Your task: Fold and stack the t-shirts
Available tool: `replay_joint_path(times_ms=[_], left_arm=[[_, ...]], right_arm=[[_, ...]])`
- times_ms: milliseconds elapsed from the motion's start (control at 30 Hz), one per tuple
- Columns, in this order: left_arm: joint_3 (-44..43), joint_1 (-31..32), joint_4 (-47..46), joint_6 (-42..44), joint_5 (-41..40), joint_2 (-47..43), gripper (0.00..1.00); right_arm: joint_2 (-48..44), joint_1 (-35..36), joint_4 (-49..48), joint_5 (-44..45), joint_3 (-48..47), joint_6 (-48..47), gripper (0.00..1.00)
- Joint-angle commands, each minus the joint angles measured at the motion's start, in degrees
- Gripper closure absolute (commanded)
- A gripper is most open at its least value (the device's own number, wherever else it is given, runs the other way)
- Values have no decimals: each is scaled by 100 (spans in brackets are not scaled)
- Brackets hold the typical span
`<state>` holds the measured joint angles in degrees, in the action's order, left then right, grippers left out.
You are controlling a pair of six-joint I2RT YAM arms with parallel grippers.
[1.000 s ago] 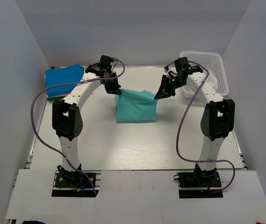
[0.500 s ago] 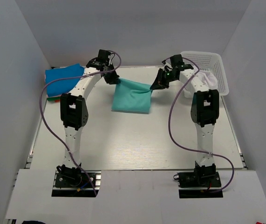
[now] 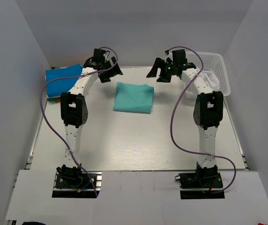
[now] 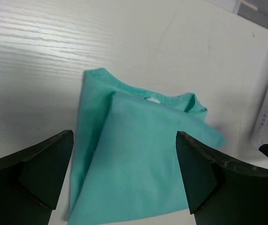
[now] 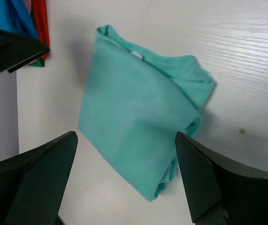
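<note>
- The left jaws are spread wide and hold nothing. They hang just beyond the far left corner of the teal-green t-shirt (image 3: pixel 133 97), clear of the cloth.
- The right jaws are also spread and empty, above the bench (image 3: pixel 124 145) to the far right of that shirt.
- The teal-green t-shirt lies on the bench, far of centre, folded to a rough rectangle. Its neckline (image 4: pixel 148 96) shows along one edge. In the right wrist view one side bunches in loose layers.
- At the far left, by the wall, a folded stack has the bright blue t-shirt (image 3: pixel 61 78) on top. Edges of the red-pink t-shirt (image 5: pixel 41 23) and the dark green t-shirt (image 5: pixel 36 63) peek out beneath it. The stack sits well apart from the teal-green shirt.
- In the far right corner stands a white mesh basket (image 3: pixel 216 61) with white cloth (image 3: pixel 208 78) in it.
- Bare bench runs from the teal-green shirt's near edge to the arm bases, and out to both sides.
</note>
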<state>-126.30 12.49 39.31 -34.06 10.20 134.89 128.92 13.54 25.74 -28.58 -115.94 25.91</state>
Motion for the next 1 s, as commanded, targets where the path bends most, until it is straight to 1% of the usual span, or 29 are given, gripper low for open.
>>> replay_joint_path(times_ms=[0,67,133,200,233,333,433,500,600,633,667,700,800,867,900,967], left_arm=[[70,210,-3,391,561,-508,0],[228,263,-2,392,964,-508,0],[412,324,-107,392,1185,-508,0],[860,385,-352,269,1458,-648,0],[1244,386,-441,269,1520,-700,0],[1721,517,-494,207,1635,-806,0],[2362,588,-337,207,1871,-920,0],[2609,693,-196,268,1872,-1034,0],[3224,745,190,409,1723,-1543,0],[3565,746,296,409,1723,-1736,0],[3734,746,444,505,1662,-2182,0],[3962,807,533,567,1661,-2412,0],[3965,860,893,638,1250,-3019,0],[3850,860,947,638,1012,-3100,0],[3789,860,834,638,811,-3161,0],[3605,808,596,638,668,-3057,0]], right_arm=[[-543,289,246,-8,317,-471,10],[-553,474,353,71,379,-639,10],[-526,570,414,-16,458,-640,10],[-474,676,363,-113,659,-596,10],[-465,746,327,-78,756,-605,10],[-543,852,169,115,1319,-937,10],[-728,1027,45,335,2143,-1299,10],[-781,1133,133,335,2434,-1561,10],[-1079,1273,607,352,2873,-1992,10],[-1289,1361,791,449,3101,-2107,10],[-1569,1397,923,702,3199,-2212,10],[-1711,1458,1029,748,3392,-2248,10],[-2397,1537,1302,818,3578,-2345,10],[-2827,1538,1294,792,3570,-2301,10],[-2933,1529,1059,810,3578,-2266,10],[-3162,1476,681,976,3587,-2047,10]])
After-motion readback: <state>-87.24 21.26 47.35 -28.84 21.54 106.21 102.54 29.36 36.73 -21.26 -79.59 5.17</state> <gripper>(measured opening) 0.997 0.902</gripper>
